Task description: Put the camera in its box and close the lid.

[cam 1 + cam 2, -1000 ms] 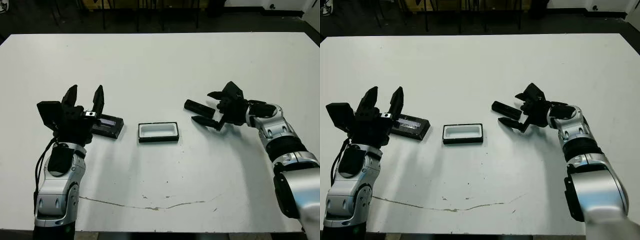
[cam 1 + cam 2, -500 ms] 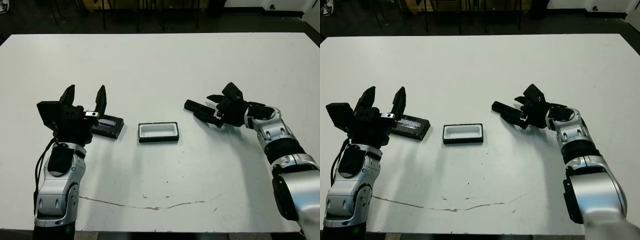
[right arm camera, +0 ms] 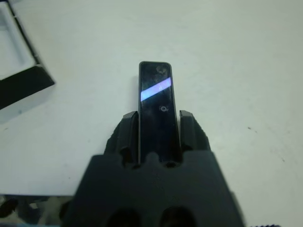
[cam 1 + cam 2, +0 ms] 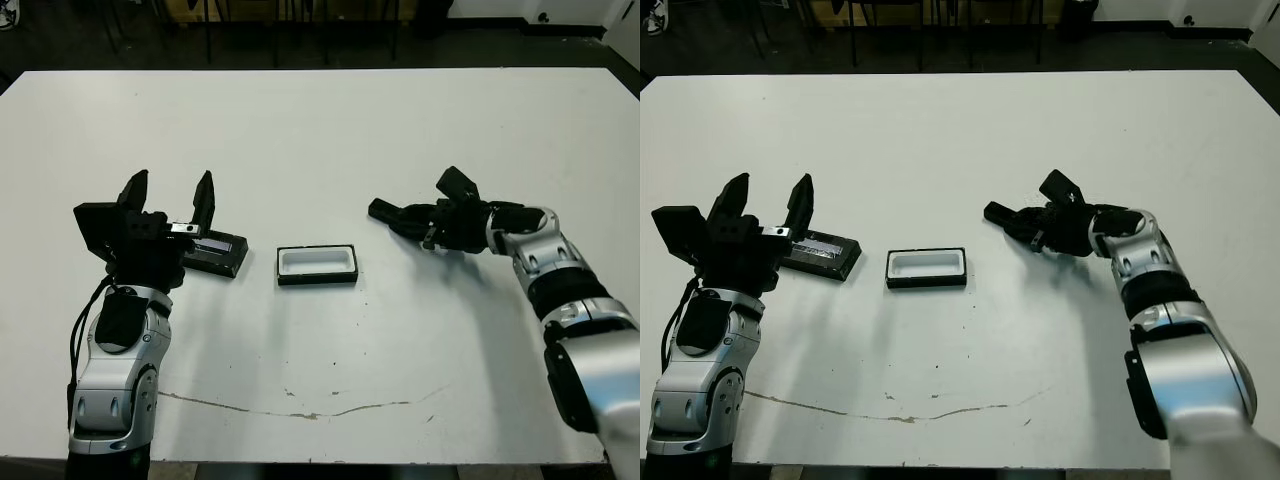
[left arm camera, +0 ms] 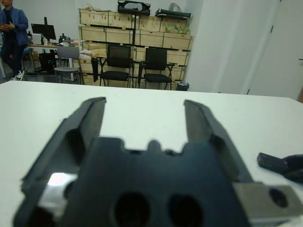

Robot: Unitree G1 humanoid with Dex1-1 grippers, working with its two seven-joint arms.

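Observation:
The camera (image 3: 156, 90), a slim black bar, lies on the table right of centre, its free end (image 4: 384, 210) pointing left and a little toward the far edge. My right gripper (image 4: 415, 222) is low over the table and shut on the camera, one finger (image 3: 127, 130) pressed against each long side. The box (image 4: 317, 265), a white-lined black tray, sits at mid-table. Left of it lies the lid (image 4: 215, 253), a black slab with a silvery strip. My left gripper (image 4: 170, 190) is raised just left of the lid, open, with nothing between its fingers (image 5: 90, 118).
A thin crack line (image 4: 290, 411) runs along the white table (image 4: 320, 130) near its front edge. Beyond the far edge, in the left wrist view, stand chairs (image 5: 118, 64), wooden shelving and a person (image 5: 9, 33).
My right gripper has swung down and leftward over the camera, and its fingers have gone from wide open to closed on the camera's sides. The left arm, lid and box have not moved.

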